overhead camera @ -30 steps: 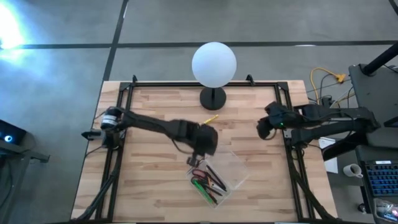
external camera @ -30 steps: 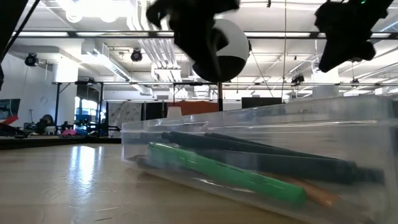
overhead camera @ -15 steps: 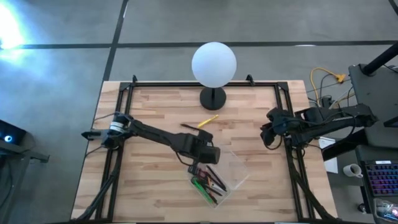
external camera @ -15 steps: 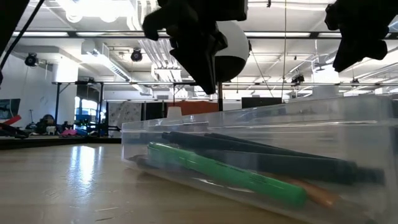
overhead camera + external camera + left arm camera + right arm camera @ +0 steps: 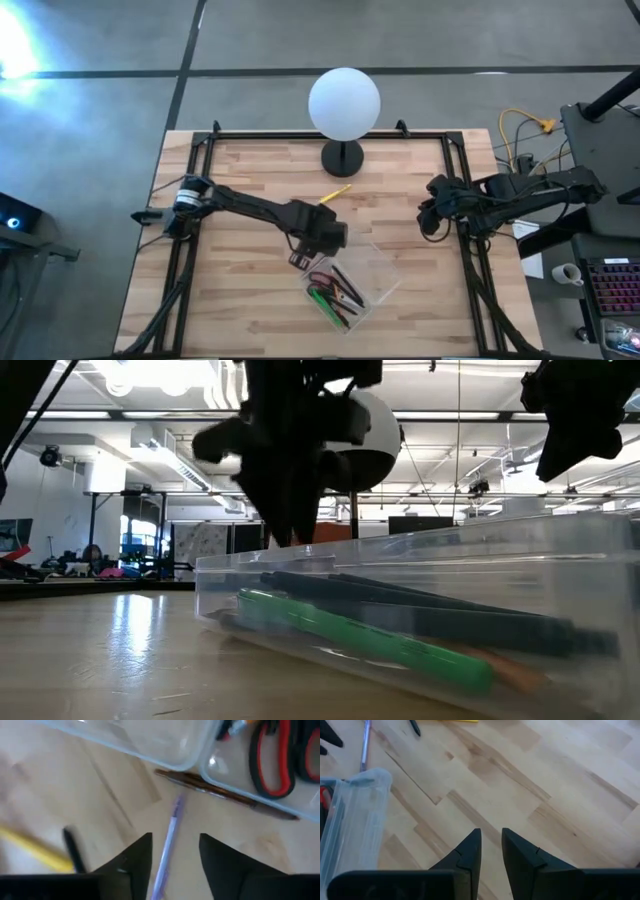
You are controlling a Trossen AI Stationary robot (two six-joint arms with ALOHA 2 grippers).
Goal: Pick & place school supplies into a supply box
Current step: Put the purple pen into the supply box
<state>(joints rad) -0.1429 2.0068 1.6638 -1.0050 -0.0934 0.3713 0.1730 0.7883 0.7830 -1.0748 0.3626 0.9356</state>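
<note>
The clear supply box [image 5: 368, 268] lies near the table's middle front. It holds red-handled scissors [image 5: 270, 767], a green marker [image 5: 370, 635] and dark pens. My left gripper [image 5: 175, 860] is open and hangs low over the table just beside the box's far-left side [image 5: 308, 248]. A purple pen [image 5: 167, 837] lies flat on the wood below the gap between its fingers, untouched. A brown pen [image 5: 225, 795] lies along the box's outer wall. A yellow pencil [image 5: 335, 192] and a dark pen [image 5: 74, 849] lie farther off. My right gripper [image 5: 428, 215] waits near the right edge, its fingers a narrow gap apart.
A white globe lamp [image 5: 344, 105] on a black base stands at the table's far middle. A black frame [image 5: 200, 150] runs along the table's edges. Bare wood lies left of the box and in front of my right gripper [image 5: 491, 845].
My left gripper has come down toward the table beside the box's far-left side, shifting a little toward the near-left. My right gripper has drawn back slightly toward the table's right edge.
</note>
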